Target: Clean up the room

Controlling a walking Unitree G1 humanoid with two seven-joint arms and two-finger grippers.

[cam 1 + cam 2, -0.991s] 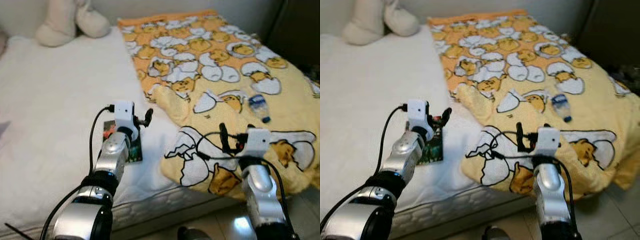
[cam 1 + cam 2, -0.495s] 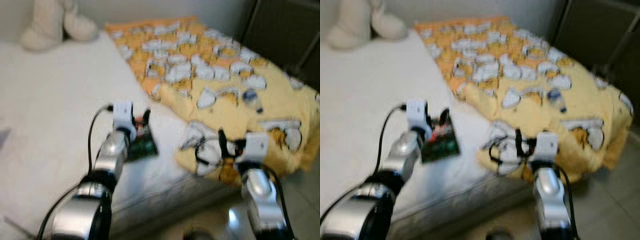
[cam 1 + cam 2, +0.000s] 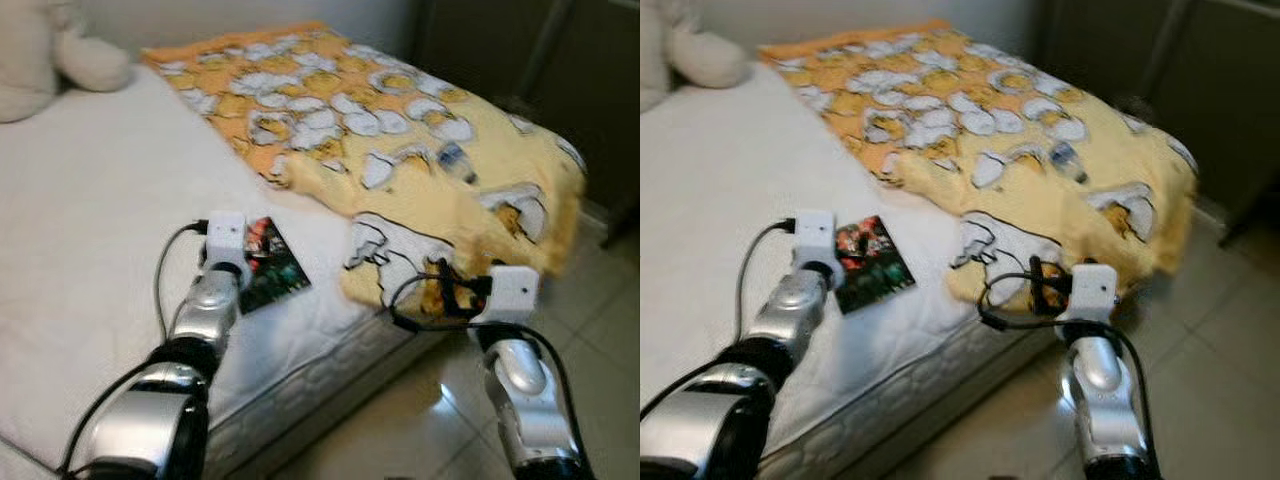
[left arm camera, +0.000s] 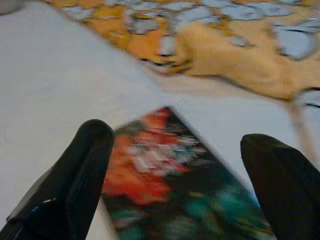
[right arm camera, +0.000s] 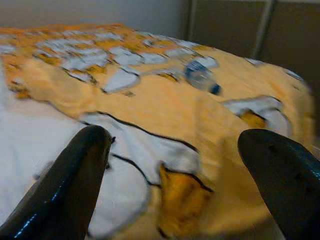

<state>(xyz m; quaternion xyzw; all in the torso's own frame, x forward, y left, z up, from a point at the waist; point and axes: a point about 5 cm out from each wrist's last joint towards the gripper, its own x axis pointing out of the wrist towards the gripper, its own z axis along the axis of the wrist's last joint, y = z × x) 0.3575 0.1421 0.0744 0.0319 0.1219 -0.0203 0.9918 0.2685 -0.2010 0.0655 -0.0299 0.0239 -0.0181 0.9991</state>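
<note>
The left gripper hung spread wide over a flat dark picture card on the white bed — the right gripper was spread too, near the yellow egg-print blanket.

A bed with a white quilted mattress takes up the left. A cream stuffed toy rests at its 10 o'clock corner. Pale glossy floor tiles lie at 5 o'clock, and a dark cabinet stands at 1 o'clock.
</note>
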